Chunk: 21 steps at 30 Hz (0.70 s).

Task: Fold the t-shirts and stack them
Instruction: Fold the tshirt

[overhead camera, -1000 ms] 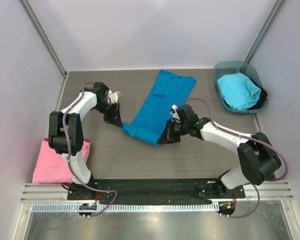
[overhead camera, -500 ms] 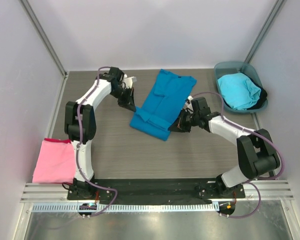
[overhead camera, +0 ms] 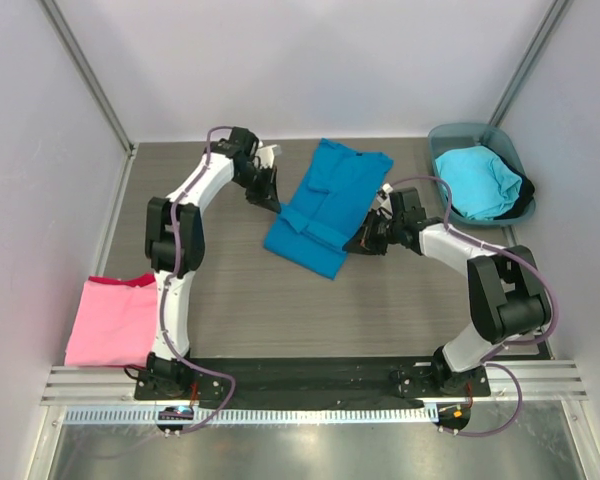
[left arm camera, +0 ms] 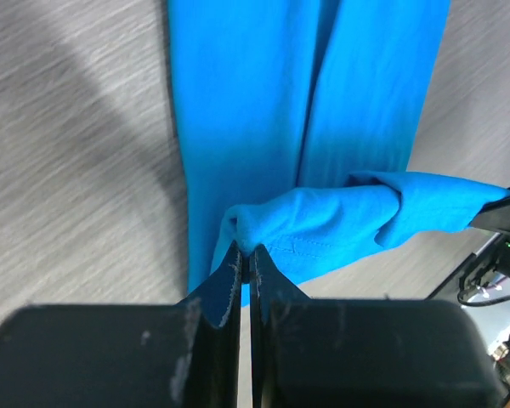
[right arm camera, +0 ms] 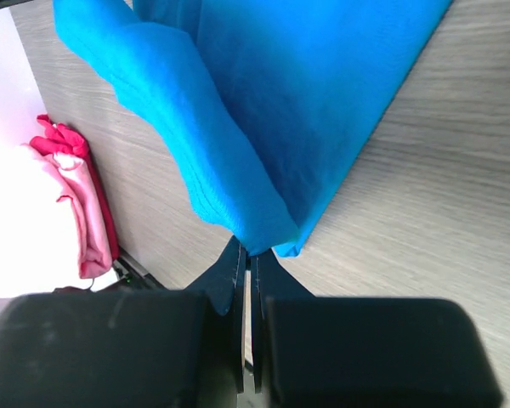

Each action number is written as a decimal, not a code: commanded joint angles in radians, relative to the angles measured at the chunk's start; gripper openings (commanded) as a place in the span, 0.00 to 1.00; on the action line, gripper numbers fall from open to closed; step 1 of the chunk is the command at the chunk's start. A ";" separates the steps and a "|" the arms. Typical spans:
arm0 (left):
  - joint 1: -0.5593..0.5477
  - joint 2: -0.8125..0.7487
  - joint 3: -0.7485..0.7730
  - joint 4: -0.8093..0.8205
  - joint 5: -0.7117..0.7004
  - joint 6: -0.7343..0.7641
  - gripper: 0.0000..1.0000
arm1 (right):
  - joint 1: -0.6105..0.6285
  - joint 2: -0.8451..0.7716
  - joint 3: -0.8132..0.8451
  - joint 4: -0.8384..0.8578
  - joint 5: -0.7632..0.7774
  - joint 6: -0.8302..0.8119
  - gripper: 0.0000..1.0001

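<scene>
The deep blue t-shirt (overhead camera: 325, 205) lies folded into a long strip on the table's middle back, its near end lifted and doubled over. My left gripper (overhead camera: 271, 203) is shut on the hem's left corner, seen in the left wrist view (left arm camera: 246, 252). My right gripper (overhead camera: 356, 245) is shut on the right corner, seen in the right wrist view (right arm camera: 251, 248). The blue shirt partly fills both wrist views (left arm camera: 323, 102) (right arm camera: 263, 93). The pink t-shirt (overhead camera: 112, 320) lies folded at the near left. The lighter cyan t-shirt (overhead camera: 477, 181) sits in the tub.
The translucent teal tub (overhead camera: 508, 143) stands at the back right with something black at its right side. The pink shirt also shows in the right wrist view (right arm camera: 68, 204). Metal frame posts rise at the back corners. The table is grey wood grain (overhead camera: 280, 300).
Both grippers have carried the blue shirt's near hem away from the arm bases toward the back, doubling the strip over itself. The left arm has stretched further back.
</scene>
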 commanded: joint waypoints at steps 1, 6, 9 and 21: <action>-0.005 0.019 0.055 0.031 -0.027 0.001 0.00 | -0.020 0.019 0.045 0.024 0.011 -0.046 0.01; -0.007 0.051 0.090 0.044 -0.038 -0.008 0.00 | -0.046 0.069 0.097 0.025 0.017 -0.072 0.01; -0.010 0.073 0.118 0.049 -0.050 -0.011 0.00 | -0.057 0.117 0.143 0.021 0.016 -0.080 0.01; -0.028 0.143 0.199 0.058 -0.076 -0.004 0.04 | -0.057 0.183 0.206 -0.004 0.019 -0.091 0.01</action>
